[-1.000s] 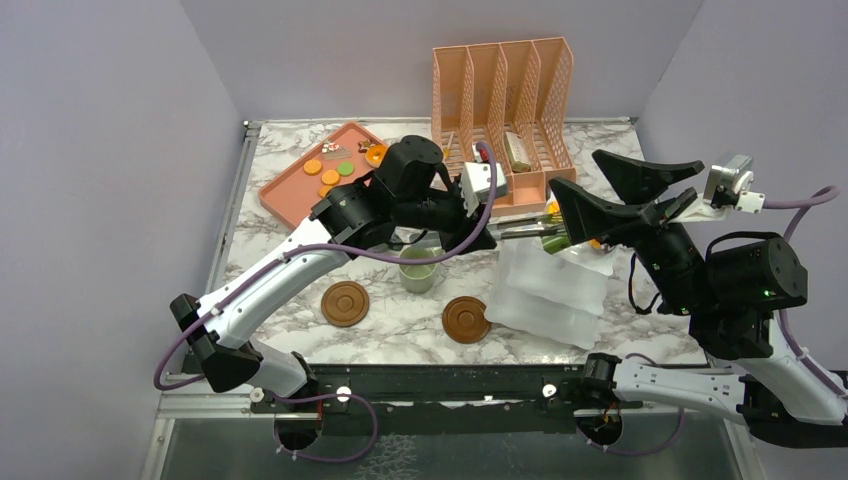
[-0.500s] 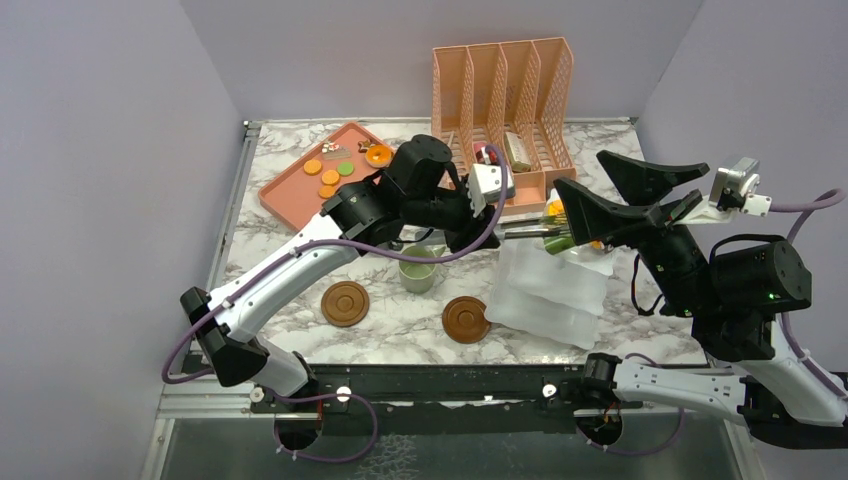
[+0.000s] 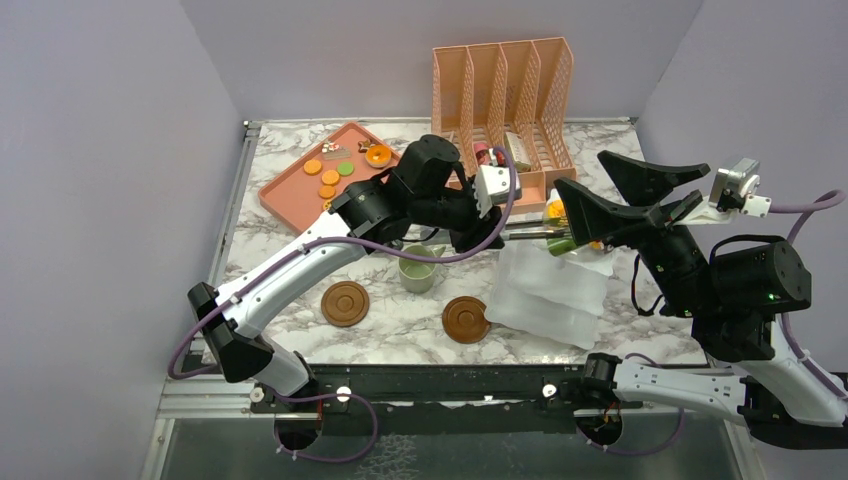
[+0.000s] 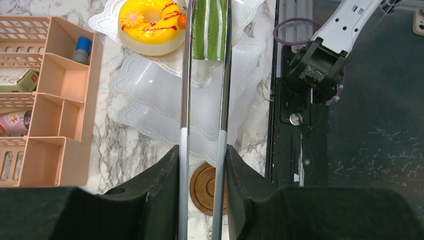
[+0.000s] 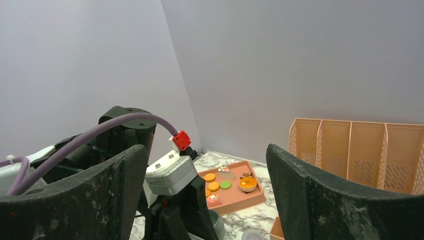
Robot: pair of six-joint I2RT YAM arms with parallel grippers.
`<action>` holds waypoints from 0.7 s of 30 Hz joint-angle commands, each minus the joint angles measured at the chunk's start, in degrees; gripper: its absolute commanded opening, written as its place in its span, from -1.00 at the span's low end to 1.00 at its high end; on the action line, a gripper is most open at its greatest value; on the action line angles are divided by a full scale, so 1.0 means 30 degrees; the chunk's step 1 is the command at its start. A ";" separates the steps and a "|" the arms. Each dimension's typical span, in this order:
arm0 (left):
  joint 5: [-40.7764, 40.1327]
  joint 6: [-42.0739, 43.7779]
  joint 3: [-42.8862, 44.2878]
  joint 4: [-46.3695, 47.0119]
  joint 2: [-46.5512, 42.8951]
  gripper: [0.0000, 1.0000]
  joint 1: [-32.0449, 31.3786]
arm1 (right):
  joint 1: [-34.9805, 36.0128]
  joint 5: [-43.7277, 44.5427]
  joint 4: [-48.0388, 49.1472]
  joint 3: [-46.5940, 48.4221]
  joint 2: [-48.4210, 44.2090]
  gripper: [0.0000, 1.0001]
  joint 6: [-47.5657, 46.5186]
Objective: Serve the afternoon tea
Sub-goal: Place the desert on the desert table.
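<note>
While the left hand (image 4: 201, 162) is squeezed onto a pair of long metal tongs (image 4: 185, 90), whose two blades run out between its black fingers, the blade tips pinch a small green striped toy cake (image 4: 209, 27) at the top tier of a clear plastic tiered stand (image 4: 150, 100). The cake sits just beside a yellow iced toy cake (image 4: 150, 25) already on that tier. Whether the green cake rests on the tier or hangs just above it I cannot tell. To do this well, I would say the arm should lower until the cake sits flat. It should then ease its squeeze slowly so the blades spring apart without flicking the cake into its yellow neighbour, and draw straight back along the tongs' own line. Further out on the marble surface (image 3: 400, 335), a pale green mug (image 3: 418, 268) stands between two round brown coasters (image 3: 465, 319), on neither. The right hand (image 5: 205, 165) is raised well clear, spread wide and holding nothing.
</note>
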 commanded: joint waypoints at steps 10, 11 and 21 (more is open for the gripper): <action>-0.0060 0.0237 0.1029 0.0853 0.0489 -0.23 -0.0244 | -0.0020 0.0161 0.0512 -0.0165 -0.0306 0.87 0.0011; -0.0243 0.0225 0.1016 0.0885 0.0498 -0.23 -0.0250 | -0.0020 0.0161 0.0507 -0.0197 -0.0377 0.87 0.0011; -0.0747 0.0085 0.1057 0.0888 0.0470 -0.14 -0.0274 | -0.0020 0.0017 0.0330 -0.0122 -0.0446 0.87 0.0141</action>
